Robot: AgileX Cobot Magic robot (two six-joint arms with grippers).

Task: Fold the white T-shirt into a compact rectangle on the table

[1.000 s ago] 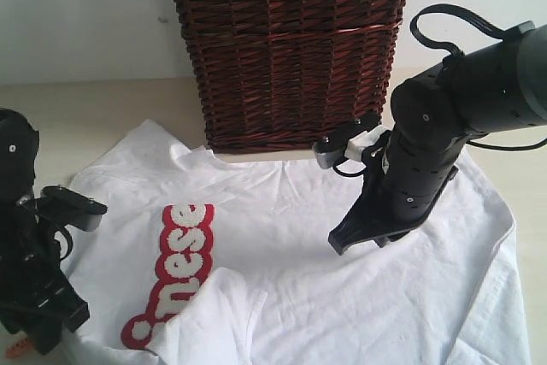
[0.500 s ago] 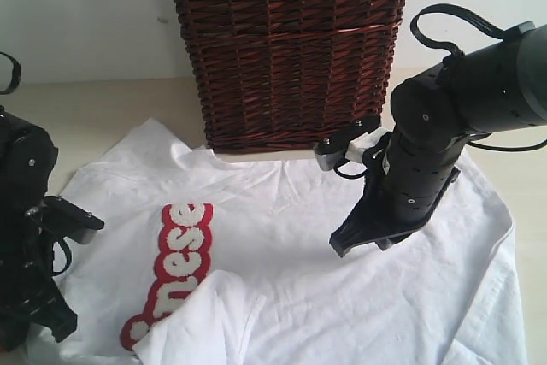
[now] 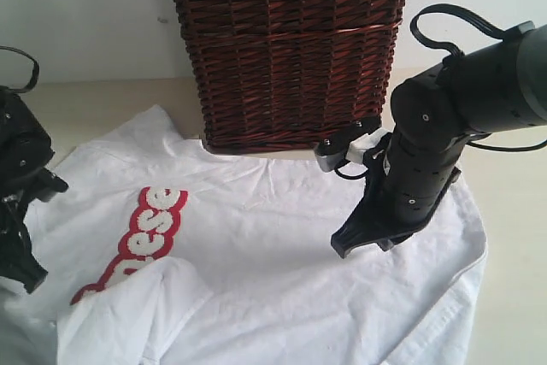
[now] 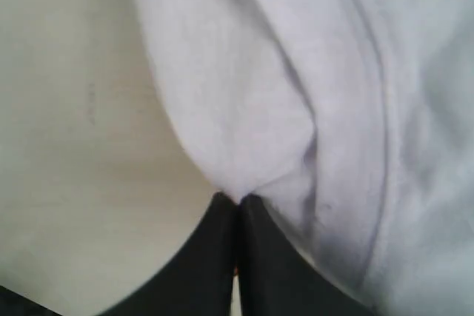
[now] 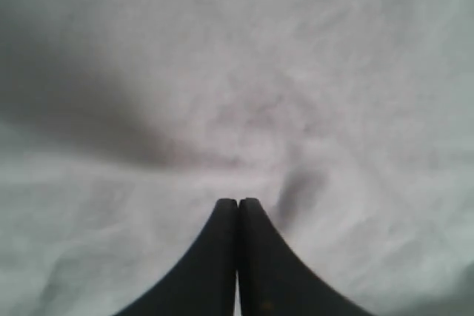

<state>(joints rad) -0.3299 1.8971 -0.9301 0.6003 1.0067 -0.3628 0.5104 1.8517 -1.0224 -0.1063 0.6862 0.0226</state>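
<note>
The left gripper [image 4: 237,203] is clenched on the white T-shirt [image 3: 291,237]. Its two black fingers [image 4: 211,257] meet with no gap, and a gathered fold of white cloth is pinched right at their tips, rising into soft ridges just ahead of them. To one side of that pinch the bare table [image 4: 74,146] shows, pale cream, so the grip sits at the shirt's edge. From this gripper the shirt spreads out across the table toward the right gripper [image 5: 237,203]. The fuzzy white lettering [image 3: 144,230] outlined in red lies near the left gripper and well apart from the right one (only the letters "ese" read clearly; the rest runs under a turned-over flap). That flap [image 3: 128,314], a sleeve or corner folded back onto the shirt's front, lies just beside the left gripper and covers the lower end of the lettering. The right gripper is also closed, its fingers pressed together. Its tips point down at the plain half of the shirt, and nothing but wrinkled white cloth fills the space ahead of them. Whether those tips touch the fabric or catch any of it I cannot tell. Beyond the right gripper, past the shirt's far edge, stands a dark brown wicker basket [image 3: 291,49], and the shirt's edge reaches its base.
</note>
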